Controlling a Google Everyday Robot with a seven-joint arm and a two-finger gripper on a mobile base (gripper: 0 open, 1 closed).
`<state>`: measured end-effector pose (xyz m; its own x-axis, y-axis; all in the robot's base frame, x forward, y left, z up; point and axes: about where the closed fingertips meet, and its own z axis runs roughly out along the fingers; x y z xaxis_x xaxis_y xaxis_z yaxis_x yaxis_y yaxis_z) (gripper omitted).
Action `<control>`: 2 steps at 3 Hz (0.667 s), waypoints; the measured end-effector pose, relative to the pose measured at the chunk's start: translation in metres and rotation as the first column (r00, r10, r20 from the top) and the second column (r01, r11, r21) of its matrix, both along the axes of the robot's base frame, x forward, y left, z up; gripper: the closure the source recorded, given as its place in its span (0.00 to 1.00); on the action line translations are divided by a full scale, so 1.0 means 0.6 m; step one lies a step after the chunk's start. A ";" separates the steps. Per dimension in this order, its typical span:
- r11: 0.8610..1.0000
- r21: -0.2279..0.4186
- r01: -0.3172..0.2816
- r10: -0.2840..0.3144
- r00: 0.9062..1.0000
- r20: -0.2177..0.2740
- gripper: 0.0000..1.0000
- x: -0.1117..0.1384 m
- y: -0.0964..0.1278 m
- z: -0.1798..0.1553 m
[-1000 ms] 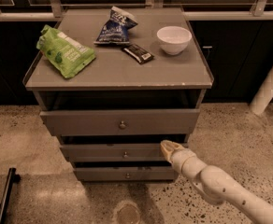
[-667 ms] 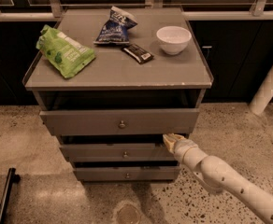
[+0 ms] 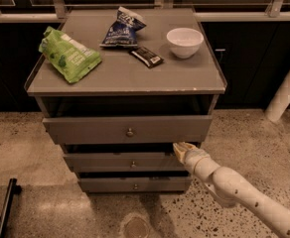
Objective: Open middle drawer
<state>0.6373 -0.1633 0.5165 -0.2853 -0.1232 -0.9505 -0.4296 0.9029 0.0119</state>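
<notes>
Pincer (image 3: 181, 148) is noted at the upper right edge of the middle drawer (image 3: 120, 161), possibly touching. Knob (image 3: 133, 164) lies centreward along the horizontal front. Pincer is shut.

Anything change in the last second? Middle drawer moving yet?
The tool rose slightly, from level with the front of the middle drawer to that drawer's upper right corner, at the gap under the top drawer. No visible grasp or release. Unchanged: both drawer fronts, the green bag and the white bowl.
</notes>
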 end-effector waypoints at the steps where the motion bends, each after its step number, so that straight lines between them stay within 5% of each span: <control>1: 0.999 0.001 0.047 -0.047 0.999 -0.024 1.00 -0.008 -0.014 -0.020; 2: 0.998 -0.005 0.069 -0.069 0.996 -0.059 1.00 -0.013 -0.019 -0.047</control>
